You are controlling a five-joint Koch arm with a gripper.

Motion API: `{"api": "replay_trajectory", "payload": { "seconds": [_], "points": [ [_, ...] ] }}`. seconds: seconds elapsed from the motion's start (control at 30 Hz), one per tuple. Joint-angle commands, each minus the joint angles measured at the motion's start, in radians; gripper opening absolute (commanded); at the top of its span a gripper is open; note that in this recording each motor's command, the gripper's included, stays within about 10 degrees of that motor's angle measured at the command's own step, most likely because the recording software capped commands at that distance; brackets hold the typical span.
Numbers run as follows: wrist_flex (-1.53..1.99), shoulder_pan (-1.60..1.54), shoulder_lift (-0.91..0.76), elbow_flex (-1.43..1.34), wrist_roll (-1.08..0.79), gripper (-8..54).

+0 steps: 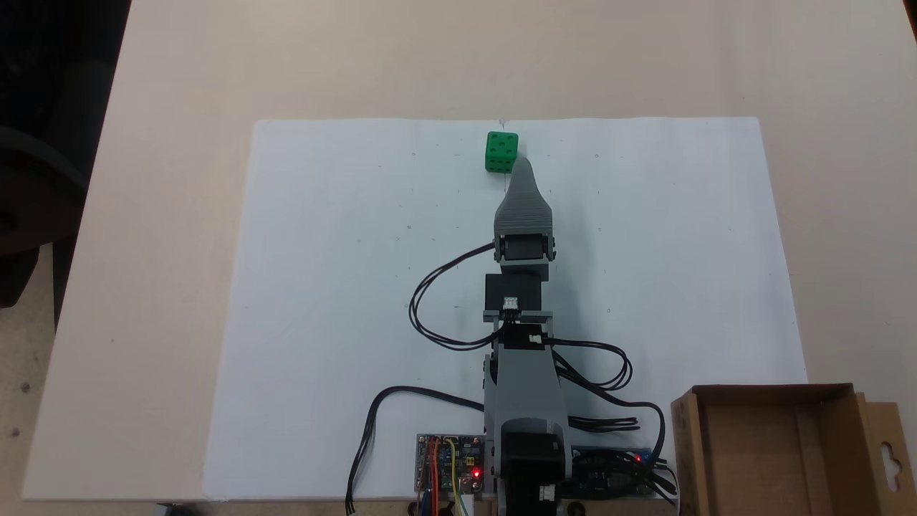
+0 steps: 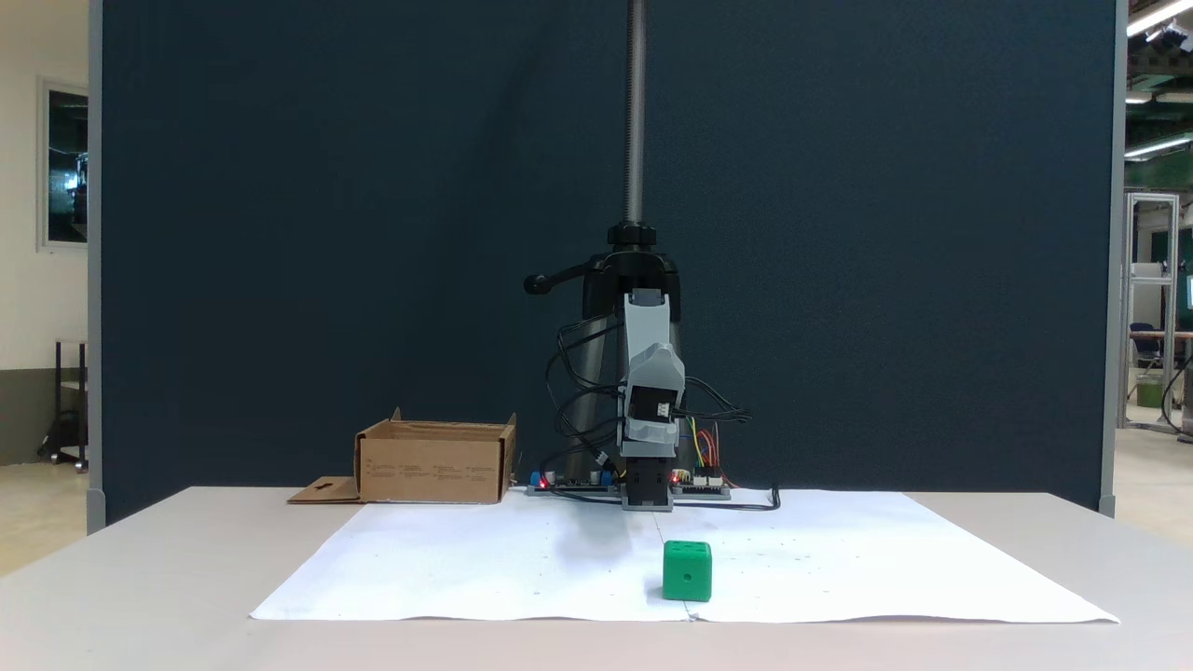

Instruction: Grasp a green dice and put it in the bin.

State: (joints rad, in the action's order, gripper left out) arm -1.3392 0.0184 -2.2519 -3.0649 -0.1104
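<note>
The green dice sits on the white paper sheet, just beyond the tip of my claw and a little to its left in the view from above. I cannot tell if the claw is released or clenched, because I see only one tapered tip. It holds nothing. The bin stands far behind the claw, beside the arm base, on the worktop. I judge the step is the approach; next the claw needs to straddle the dice.
</note>
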Motion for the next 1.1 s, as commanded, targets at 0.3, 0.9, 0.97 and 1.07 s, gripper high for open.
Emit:
{"api": "replay_trajectory", "payload": {
  "seconds": [0.3, 0.9, 0.97, 1.07],
  "points": [
    [0.021, 0.012, -0.11, -0.064, 0.018, 43.1],
    [0.276, 0.052, -0.112, 0.083, -0.025, 42.1],
    [0.422, 0.077, -0.112, 0.179, -0.025, 42.2],
    [0.629, 0.089, -0.112, 0.284, -0.023, 42.4]
  ]
}}
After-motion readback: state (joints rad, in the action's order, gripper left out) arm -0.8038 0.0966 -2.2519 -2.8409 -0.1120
